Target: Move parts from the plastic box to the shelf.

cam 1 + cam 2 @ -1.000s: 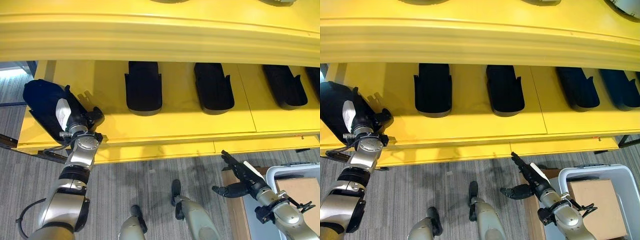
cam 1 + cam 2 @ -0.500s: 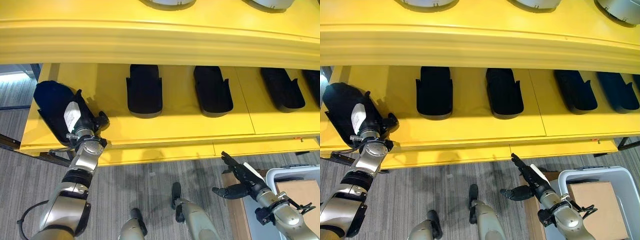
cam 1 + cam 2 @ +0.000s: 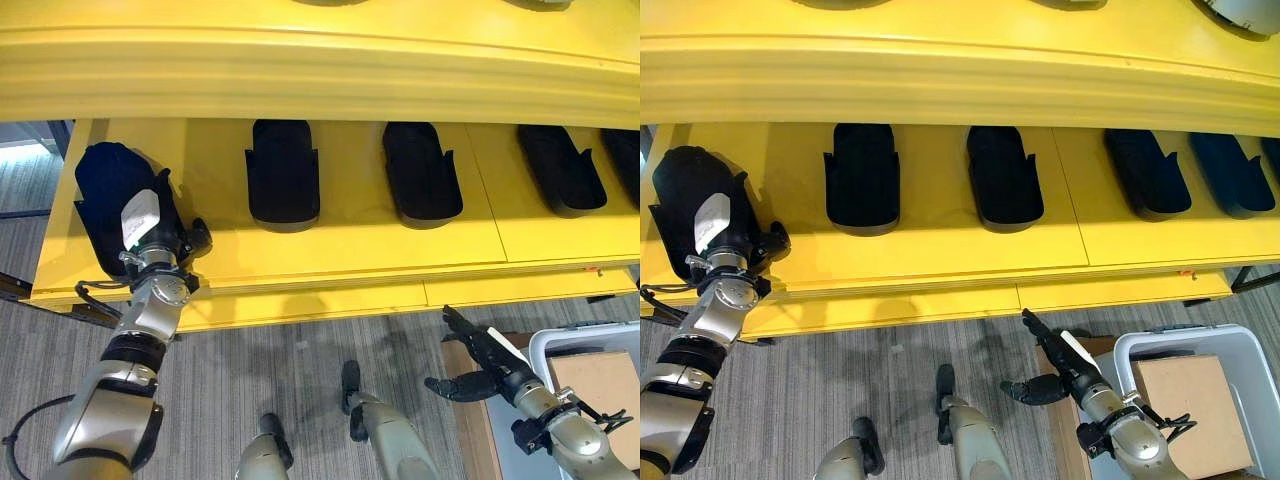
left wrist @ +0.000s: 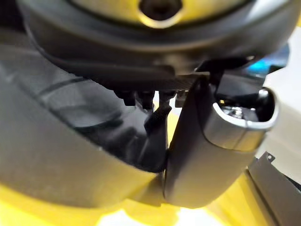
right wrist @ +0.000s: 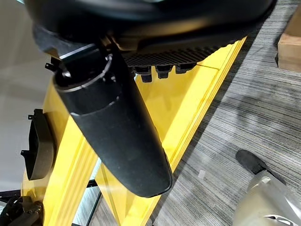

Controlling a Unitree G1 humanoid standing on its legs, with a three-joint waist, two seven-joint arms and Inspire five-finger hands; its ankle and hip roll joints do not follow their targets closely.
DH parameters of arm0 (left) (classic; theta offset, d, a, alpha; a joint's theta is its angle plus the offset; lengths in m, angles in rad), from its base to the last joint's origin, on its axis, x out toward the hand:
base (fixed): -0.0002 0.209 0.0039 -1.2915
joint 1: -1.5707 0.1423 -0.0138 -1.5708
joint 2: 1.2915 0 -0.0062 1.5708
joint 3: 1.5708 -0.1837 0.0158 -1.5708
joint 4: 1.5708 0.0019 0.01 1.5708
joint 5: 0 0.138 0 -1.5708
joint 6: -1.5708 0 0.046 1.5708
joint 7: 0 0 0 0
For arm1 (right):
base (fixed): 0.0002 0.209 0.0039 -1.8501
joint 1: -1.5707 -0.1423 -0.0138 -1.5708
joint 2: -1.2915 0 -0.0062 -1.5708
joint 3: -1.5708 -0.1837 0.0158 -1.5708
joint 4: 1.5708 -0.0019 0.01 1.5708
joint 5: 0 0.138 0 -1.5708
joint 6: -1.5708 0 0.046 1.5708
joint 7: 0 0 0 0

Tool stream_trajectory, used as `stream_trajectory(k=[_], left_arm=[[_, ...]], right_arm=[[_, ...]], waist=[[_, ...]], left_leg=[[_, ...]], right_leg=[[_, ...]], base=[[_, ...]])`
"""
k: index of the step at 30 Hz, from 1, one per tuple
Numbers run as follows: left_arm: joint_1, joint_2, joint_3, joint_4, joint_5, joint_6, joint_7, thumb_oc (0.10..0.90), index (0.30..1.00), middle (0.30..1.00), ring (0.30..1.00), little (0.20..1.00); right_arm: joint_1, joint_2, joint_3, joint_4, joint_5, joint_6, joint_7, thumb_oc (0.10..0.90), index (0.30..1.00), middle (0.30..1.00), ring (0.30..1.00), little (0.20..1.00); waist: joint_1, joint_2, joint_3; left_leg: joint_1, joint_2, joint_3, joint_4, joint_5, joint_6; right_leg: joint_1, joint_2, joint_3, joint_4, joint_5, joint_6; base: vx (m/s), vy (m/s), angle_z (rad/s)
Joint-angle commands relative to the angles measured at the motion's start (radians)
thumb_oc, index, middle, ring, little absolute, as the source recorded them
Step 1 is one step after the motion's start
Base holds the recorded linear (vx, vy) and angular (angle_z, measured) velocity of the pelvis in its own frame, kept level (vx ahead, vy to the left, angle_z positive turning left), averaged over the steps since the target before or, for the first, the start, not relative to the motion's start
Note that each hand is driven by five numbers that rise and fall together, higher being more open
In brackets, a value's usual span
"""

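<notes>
A yellow shelf spans the scene, with a grey carpeted floor below its front edge. At the shelf's left end, the left robot hand lies against a black moulded part that rests on the shelf surface, tilted slightly relative to its neighbours. The black thumb sits on the part's near side; in the left wrist view the fingers reach onto the part's dark surface, but whether they are curled round it or merely resting on it cannot be told.

Further along the same level lie four more black parts, some closer together than others: a second part, a third part, a fourth part, and a fifth part at the far right.

The right robot hand hangs low over the floor, below the shelf's front edge, with its fingers straight and spread and nothing held. Just beside it stands the grey plastic box, which contains a brown cardboard piece. A cardboard box sits against the plastic box's left wall.
</notes>
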State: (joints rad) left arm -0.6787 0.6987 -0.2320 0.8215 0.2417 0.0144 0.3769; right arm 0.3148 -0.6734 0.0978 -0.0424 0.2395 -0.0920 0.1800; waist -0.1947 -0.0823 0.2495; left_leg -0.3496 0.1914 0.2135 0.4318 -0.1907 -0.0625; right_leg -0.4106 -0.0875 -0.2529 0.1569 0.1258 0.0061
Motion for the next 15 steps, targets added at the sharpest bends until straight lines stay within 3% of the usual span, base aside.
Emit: stream_trajectory(k=[1,8,15], left_arm=[[-0.034,0.126,0.052,0.092,-0.018,0.027,0.014,0.900,1.000,1.000,1.000,1.000],[-0.107,0.205,0.040,0.105,-0.063,0.019,0.005,0.900,1.000,1.000,1.000,1.000],[-0.252,0.301,-0.058,0.165,-0.054,0.008,-0.007,0.900,1.000,1.000,1.000,1.000]], right_arm=[[-0.008,-0.035,-0.108,-0.105,0.058,-0.083,0.005,0.900,1.000,1.000,1.000,1.000],[-0.002,-0.037,-0.114,-0.107,0.063,-0.078,0.019,0.900,1.000,1.000,1.000,1.000],[0.001,-0.050,-0.121,-0.109,0.076,-0.082,0.031,0.900,1.000,1.000,1.000,1.000]], waist=[[0.008,0.004,0.001],[0.007,0.005,-0.003],[-0.002,0.005,-0.006]], left_leg=[[0.012,0.038,-0.026,-0.053,0.049,-0.021],[0.001,0.039,-0.029,-0.047,0.048,-0.021],[-0.015,0.039,-0.028,-0.040,0.049,-0.021]], right_leg=[[0.085,-0.099,0.062,0.138,-0.175,0.139],[0.082,-0.098,0.062,0.135,-0.173,0.141],[0.070,-0.098,0.066,0.129,-0.164,0.145]], base=[[0.00,0.000,0.00],[0.00,0.000,0.00],[0.00,0.000,0.00]])
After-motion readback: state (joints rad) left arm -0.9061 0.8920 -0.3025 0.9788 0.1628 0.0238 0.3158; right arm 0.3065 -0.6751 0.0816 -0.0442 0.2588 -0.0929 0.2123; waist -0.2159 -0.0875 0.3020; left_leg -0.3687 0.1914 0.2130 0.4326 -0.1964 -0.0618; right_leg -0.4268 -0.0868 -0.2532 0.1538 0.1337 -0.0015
